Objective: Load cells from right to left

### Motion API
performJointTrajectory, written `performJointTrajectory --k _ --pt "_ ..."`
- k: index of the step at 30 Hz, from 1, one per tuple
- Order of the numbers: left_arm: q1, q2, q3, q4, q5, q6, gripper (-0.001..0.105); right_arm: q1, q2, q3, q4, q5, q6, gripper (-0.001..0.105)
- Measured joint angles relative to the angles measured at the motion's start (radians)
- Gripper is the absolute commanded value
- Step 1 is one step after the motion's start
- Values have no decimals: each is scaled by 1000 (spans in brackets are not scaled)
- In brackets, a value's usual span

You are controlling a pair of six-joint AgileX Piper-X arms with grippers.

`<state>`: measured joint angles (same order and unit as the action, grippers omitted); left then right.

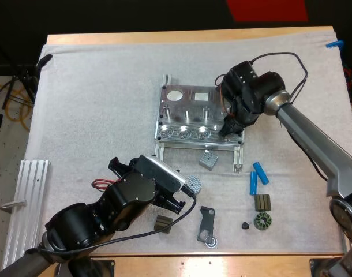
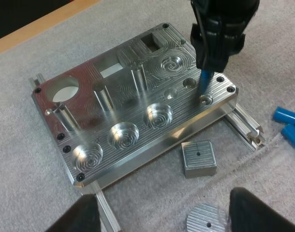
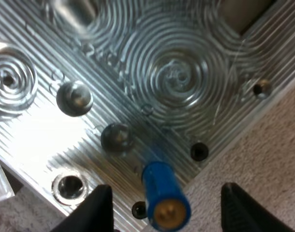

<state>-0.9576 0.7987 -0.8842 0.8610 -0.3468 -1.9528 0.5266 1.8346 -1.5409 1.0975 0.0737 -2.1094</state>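
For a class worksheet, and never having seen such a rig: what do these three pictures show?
Two robot arms work at a table with a white mat. One picture looks down from above; the other two come from cameras on the arms' wrists. On the mat lie a metal fixture with round pockets, two loose blue cylinders, a small metal block and dark parts. The right arm reaches over the fixture's corner: another blue cylinder stands between its jaws, which stand apart, not pressing it. The left arm has open, empty jaws.
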Motion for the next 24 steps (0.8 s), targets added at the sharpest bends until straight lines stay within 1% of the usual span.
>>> performJointTrajectory --k 9,14,16,19,21,24 --pt "0 0 0 0 0 0 57 0 -93 0 -9 4 22 50" --pt "0 0 0 0 0 0 57 0 -130 0 -9 73 22 50" --pt "0 0 0 0 0 0 57 0 -147 0 -2 79 29 50" --pt "0 0 0 0 0 0 57 0 -180 0 29 81 63 50" --pt "0 0 0 0 0 0 57 0 -209 0 74 81 82 50" --pt "0 0 0 0 0 4 57 0 -249 0 116 81 92 50"
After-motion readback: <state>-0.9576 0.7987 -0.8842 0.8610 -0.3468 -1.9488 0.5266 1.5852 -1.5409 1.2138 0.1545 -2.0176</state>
